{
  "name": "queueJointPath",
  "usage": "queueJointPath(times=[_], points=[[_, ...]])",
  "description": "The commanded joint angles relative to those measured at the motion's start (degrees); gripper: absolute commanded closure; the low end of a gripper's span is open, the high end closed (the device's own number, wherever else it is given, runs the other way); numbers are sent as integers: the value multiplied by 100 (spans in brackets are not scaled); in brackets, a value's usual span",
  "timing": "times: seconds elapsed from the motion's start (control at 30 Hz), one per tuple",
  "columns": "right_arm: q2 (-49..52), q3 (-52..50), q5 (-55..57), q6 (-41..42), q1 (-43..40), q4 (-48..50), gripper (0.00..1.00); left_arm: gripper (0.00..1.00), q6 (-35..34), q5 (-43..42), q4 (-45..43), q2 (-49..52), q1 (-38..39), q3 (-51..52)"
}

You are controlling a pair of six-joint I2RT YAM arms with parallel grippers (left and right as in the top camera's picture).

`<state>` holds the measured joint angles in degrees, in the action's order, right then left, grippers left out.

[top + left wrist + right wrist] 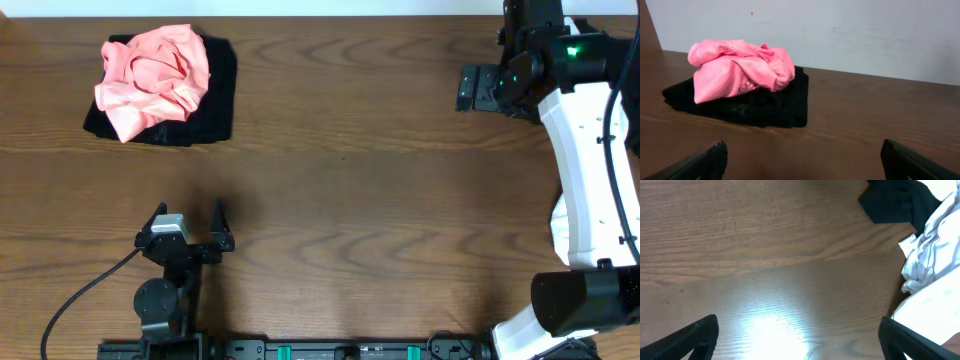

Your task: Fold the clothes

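Observation:
A crumpled salmon-pink T-shirt (150, 75) lies on a flat black garment (215, 115) at the table's far left. In the left wrist view the pink T-shirt (737, 67) and the black garment (765, 107) sit ahead and to the left. My left gripper (189, 212) is open and empty near the front edge, well short of that pile (802, 150). My right gripper (463, 88) is open at the far right over bare wood (799, 330). Beside it, at the right edge of the right wrist view, lie rumpled white clothes (935, 255) and a black piece (895, 200).
The brown wooden table (360, 180) runs between the two arms. A pale wall (850, 35) stands behind the pile. My right arm's white body (585, 170) rises along the right side. A black cable (85, 295) trails from the left gripper's wrist.

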<state>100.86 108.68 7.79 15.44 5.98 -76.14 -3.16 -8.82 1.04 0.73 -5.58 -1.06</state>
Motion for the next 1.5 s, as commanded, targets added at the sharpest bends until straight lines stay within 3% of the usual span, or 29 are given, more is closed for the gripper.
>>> queueJointPath(times=[0.0,0.77,0.93,1.07,1.2,1.47], points=[[-4,44,98,-72,-35,-11,1,2,-11,-87,216,-46,-20,83],[-136,44,208,-92,-26,35,1,2,-11,-87,216,-44,-20,83],[-905,-315,39,-251,111,1294,1,2,-11,-87,216,-44,-20,83],[-2017,-1532,-332,-817,160,2997,1,2,-13,-87,216,-44,-20,83],[-3318,-3182,-356,-828,63,4389,1,2,-11,-87,216,-44,-17,83],[-6033,-6916,-396,-894,-306,6516,1,2,-11,-87,216,-44,-20,83]])
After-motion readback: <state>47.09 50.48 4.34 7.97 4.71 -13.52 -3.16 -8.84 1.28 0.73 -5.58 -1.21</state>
